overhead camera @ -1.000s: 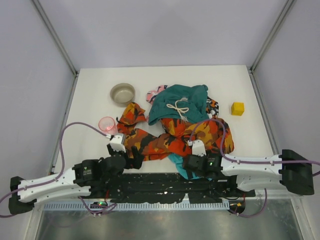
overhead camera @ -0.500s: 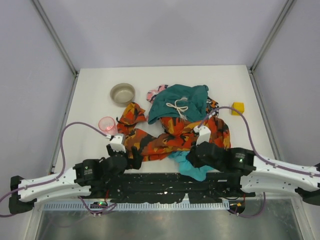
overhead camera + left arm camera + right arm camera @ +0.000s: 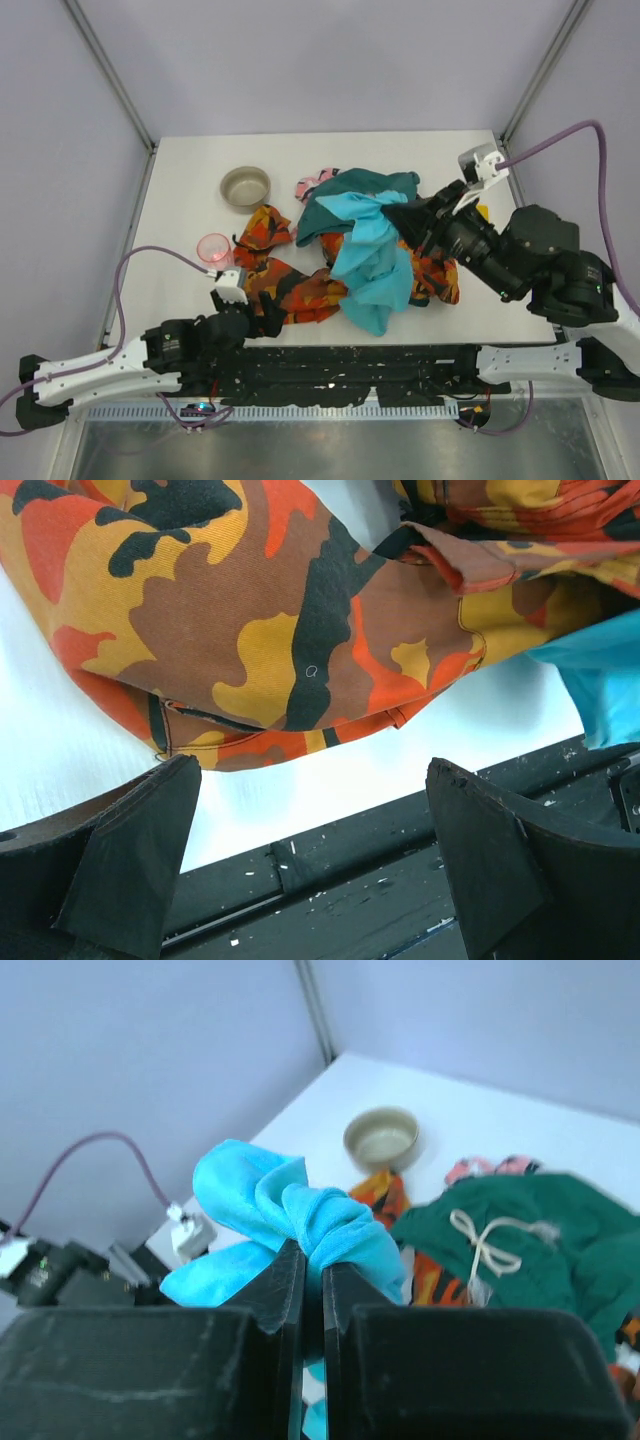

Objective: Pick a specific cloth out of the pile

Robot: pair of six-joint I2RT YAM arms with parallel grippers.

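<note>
Turquoise cloth (image 3: 372,262), soft and unpatterned, hangs in a long fold from the right end effector (image 3: 412,222). Its fingers are pinched tight on a bunched knot of the fabric, above the dark teal garment (image 3: 352,190). The tail drapes over the orange-red-black camouflage cloth (image 3: 298,292), which lies nearer the arms than the teal garment. Only the right wrist view shows the teal garment's white drawstring (image 3: 485,1242). A beige bowl (image 3: 245,186) and a pink cup (image 3: 213,248) stand on the bench (image 3: 180,200), left of the teal garment. The left end effector (image 3: 312,865) is spread wide and empty at the camouflage hem.
</note>
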